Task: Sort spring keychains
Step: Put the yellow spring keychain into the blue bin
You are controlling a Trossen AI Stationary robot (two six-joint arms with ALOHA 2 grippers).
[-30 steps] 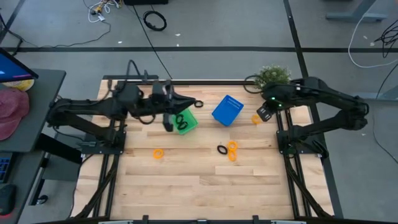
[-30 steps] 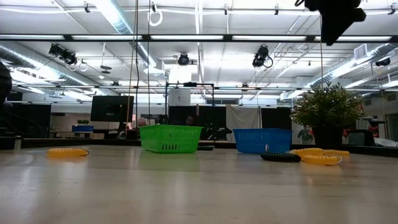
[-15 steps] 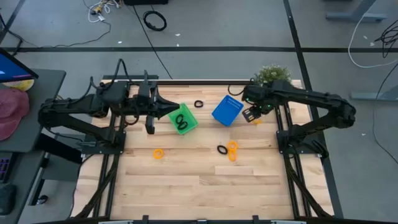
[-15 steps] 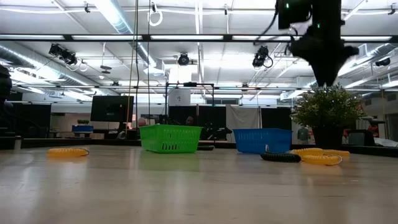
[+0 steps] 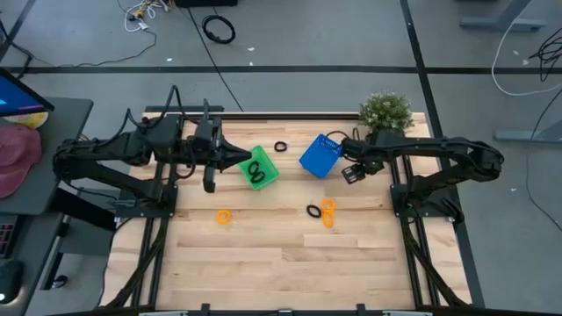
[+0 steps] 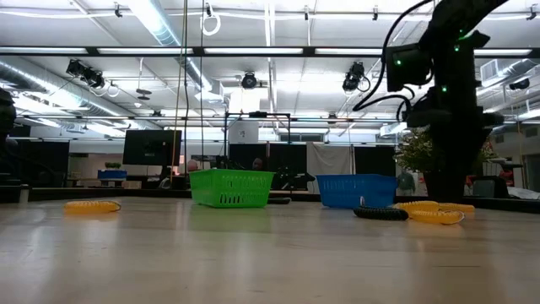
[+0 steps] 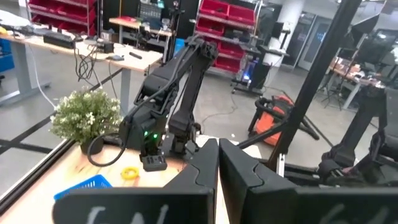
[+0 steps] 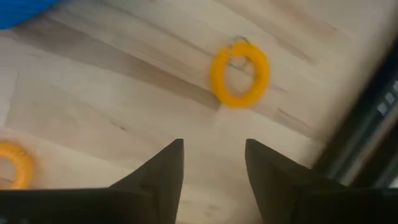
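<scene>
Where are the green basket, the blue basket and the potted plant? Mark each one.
green basket [image 5: 261, 168]: high view, on its rim.
blue basket [image 5: 317, 156]: high view, on its side wall.
potted plant [image 5: 385, 111]: high view, on its foliage.

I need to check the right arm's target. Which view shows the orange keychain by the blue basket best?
The right wrist view: the orange keychain lies whole, just ahead of the open right gripper. The left wrist view shows it small; in the high view the arm hides it.

The table [image 5: 281, 263] has a light wood-plank top. The surrounding floor [image 5: 307, 35] is grey concrete with loose cables [image 5: 219, 29]. Fluorescent strips [image 6: 160, 17] line the ceiling. Red shelving [image 7: 230, 25] and workbenches [image 7: 56, 43] stand beyond.
</scene>
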